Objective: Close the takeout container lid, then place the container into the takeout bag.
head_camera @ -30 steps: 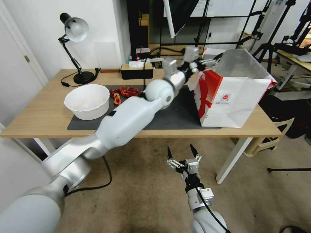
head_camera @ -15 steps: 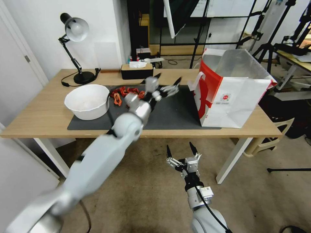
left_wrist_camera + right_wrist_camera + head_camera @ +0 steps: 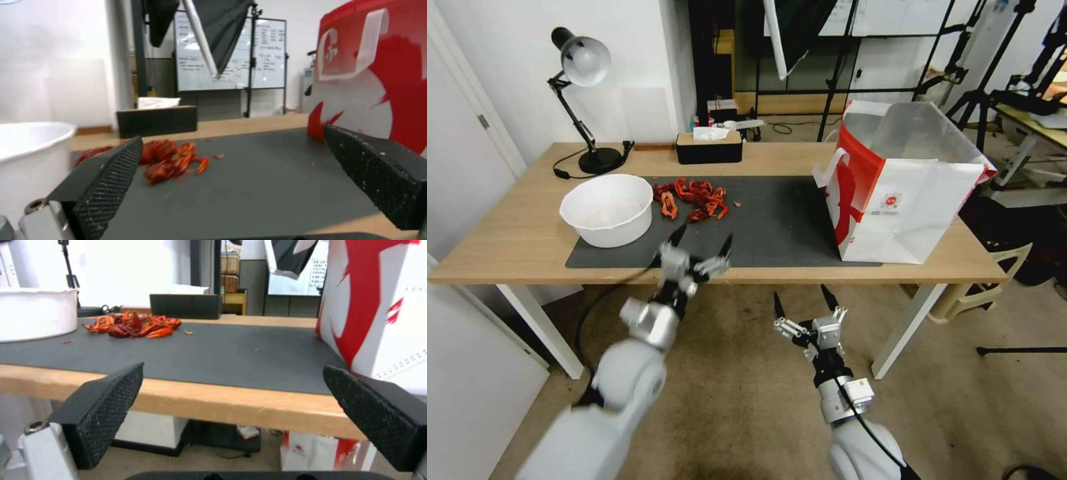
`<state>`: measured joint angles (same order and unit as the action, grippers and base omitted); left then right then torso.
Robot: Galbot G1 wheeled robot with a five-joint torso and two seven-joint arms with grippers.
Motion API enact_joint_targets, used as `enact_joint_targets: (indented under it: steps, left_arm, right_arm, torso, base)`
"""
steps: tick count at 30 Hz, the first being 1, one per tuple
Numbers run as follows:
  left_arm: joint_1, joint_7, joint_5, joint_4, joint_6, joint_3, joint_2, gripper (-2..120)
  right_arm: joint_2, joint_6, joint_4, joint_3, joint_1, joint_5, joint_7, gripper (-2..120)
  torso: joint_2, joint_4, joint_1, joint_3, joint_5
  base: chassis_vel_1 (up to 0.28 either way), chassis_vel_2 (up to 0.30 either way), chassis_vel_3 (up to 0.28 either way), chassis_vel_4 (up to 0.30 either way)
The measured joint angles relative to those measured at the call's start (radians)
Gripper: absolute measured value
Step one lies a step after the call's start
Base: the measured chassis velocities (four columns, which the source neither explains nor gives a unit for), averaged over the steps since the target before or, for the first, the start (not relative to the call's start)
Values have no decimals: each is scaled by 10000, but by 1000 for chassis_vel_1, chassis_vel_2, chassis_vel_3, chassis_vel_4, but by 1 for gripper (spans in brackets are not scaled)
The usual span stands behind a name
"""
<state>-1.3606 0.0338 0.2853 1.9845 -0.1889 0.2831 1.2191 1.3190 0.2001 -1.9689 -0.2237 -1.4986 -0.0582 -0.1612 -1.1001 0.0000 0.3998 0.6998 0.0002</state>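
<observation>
The takeout bag point(image 3: 907, 193), white and red with a silvery lining and white handles, stands open on the right end of the table; it also rises beside my left gripper's view as the takeout bag point(image 3: 378, 83) and beside my right gripper's view as the takeout bag point(image 3: 378, 306). The takeout container and its lid are out of view. My left gripper point(image 3: 702, 247) is open and empty at the table's front edge, over the dark mat point(image 3: 774, 220). My right gripper point(image 3: 804, 303) hangs open and empty in front of the table.
A white bowl point(image 3: 607, 208) sits on the mat's left end, with a heap of red crayfish shells point(image 3: 694, 197) beside it. A desk lamp point(image 3: 584, 100) and a black tissue box point(image 3: 708, 147) stand at the back. Tripods and a table crowd the room behind.
My left arm has pulled back from above the bag's mouth, across the mat, down to the table's front edge, gripper open throughout. The right gripper barely shifted.
</observation>
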Motion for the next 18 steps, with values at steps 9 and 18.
enact_joint_targets:
  steps: [9, 18]
  left_arm:
    - [-1241, -63, -374, 205, -344, 837, 84, 100]
    - [-2010, 46, -532, 194, -472, 979, 332, 100]
  right_arm:
    - [-418, -78, -375, -764, -173, -780, 143, 100]
    - [-586, -104, -616, -1561, -658, -1375, 180, 100]
  torso:
    - [0, 0, 0, 1, 0]
    - [1, 2, 1, 2, 0]
  base:
    - [0, 0, 0, 0]
    - [0, 0, 0, 0]
